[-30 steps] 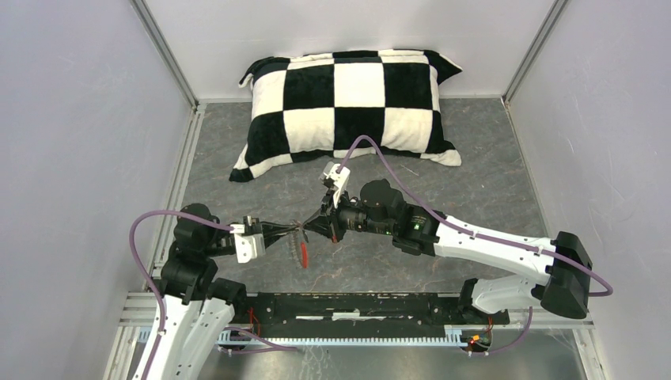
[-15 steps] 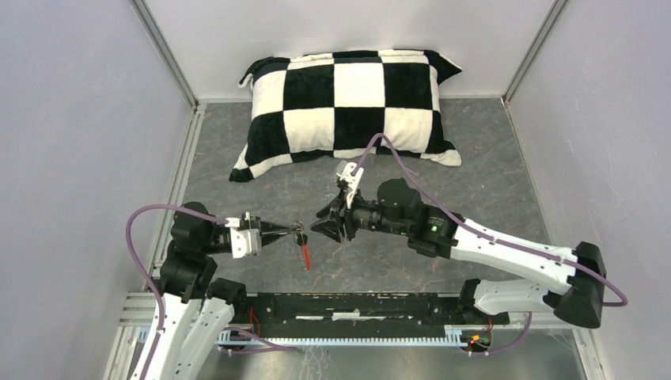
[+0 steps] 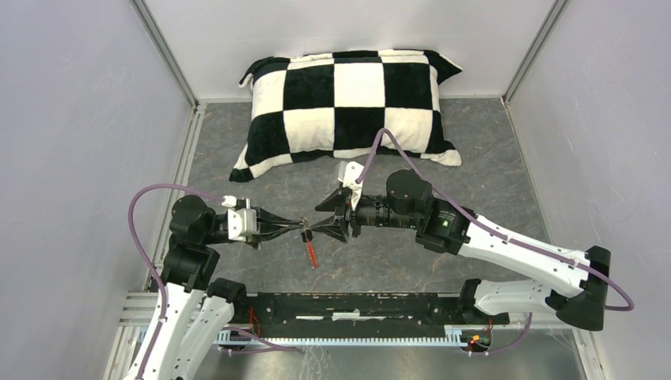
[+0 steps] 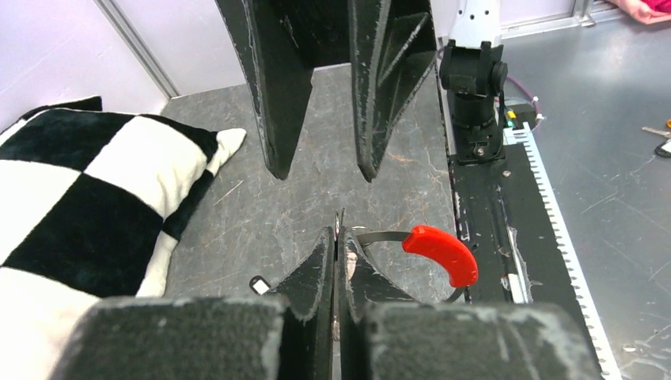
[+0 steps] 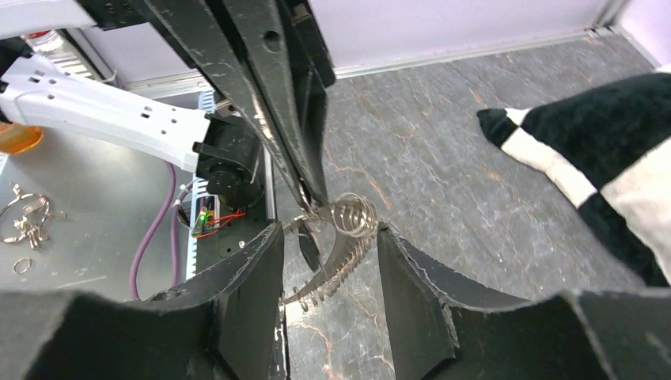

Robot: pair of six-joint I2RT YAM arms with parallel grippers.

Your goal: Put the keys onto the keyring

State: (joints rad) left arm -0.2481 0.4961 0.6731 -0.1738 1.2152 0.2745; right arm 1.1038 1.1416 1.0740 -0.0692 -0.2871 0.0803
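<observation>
My left jaws are clenched on the thin wire of the keyring [image 5: 352, 215], pinching it at the very tips and holding it in the air above the bench [image 3: 443, 261]. The red sleeve [image 4: 443, 252] dangles below. My right jaws are released and stand apart on either side of the coiled section, touching nothing that I can see. A small dark piece [image 5: 309, 247] hangs just beside the coil. It may be one of the keys, but I cannot tell.

The hold worries me most: with so little wire between my left tips, the ring could swivel or slide out and drop to the bench. If my right jaws close off-centre, they could shove the springy coil sideways and tear it loose, or flatten the turns. The two sets of tips are also very near each other, so a small push forward could knock them together and jolt the ring free
</observation>
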